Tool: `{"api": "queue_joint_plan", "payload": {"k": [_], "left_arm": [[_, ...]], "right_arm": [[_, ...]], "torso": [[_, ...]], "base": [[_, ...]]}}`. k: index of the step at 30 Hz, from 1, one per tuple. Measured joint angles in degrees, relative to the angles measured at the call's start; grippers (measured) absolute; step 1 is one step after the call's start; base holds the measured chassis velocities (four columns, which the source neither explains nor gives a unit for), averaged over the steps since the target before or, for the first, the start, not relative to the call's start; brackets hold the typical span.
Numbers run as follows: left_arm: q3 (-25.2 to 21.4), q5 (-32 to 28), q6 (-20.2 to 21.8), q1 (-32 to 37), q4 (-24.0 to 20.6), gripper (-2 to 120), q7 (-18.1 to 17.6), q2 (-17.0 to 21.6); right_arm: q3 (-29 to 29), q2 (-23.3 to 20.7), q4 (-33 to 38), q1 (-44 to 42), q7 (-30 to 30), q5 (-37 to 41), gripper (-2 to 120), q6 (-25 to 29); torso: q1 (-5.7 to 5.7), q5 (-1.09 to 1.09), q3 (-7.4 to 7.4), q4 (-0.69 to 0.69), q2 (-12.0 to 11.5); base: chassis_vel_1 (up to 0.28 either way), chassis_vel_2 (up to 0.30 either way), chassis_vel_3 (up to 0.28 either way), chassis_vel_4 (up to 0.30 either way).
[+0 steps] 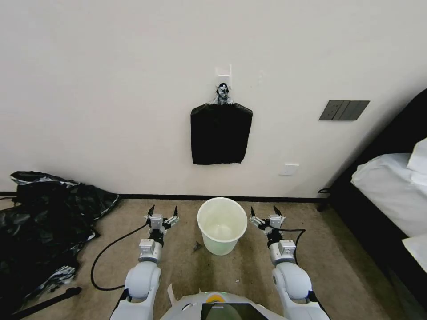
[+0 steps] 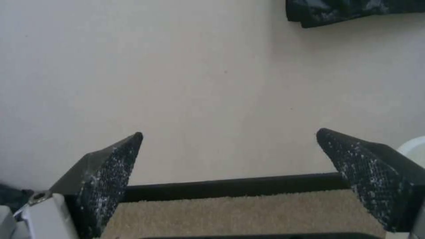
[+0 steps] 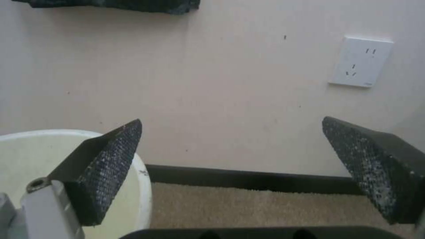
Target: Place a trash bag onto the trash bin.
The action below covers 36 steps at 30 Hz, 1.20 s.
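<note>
Bin bare at lower centre, both my pincers spread beside it.

The trash bin (image 1: 222,224) sat between left gripper (image 1: 163,210) and right gripper (image 1: 265,212) — black stack of bags (image 1: 221,133) hung mid-frame, its hook hard to make out.

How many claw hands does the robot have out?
2. The left tool hovers over the carpet on one side of the trash bin, and the right tool on the other side. Both are open and empty.
</note>
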Motion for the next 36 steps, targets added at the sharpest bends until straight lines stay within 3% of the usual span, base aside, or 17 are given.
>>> {"api": "queue_joint_plan", "payload": {"k": [36], "left_arm": [[0.0,0.0,0.0,0.0,0.0,100,0.0,0.0]], "right_arm": [[0.0,0.0,0.0,0.0,0.0,0.0,100,0.0]], "torso": [[0.00,0.00,0.01,0.00,0.0]], "base": [[0.000,0.000,0.000,0.000]]}}
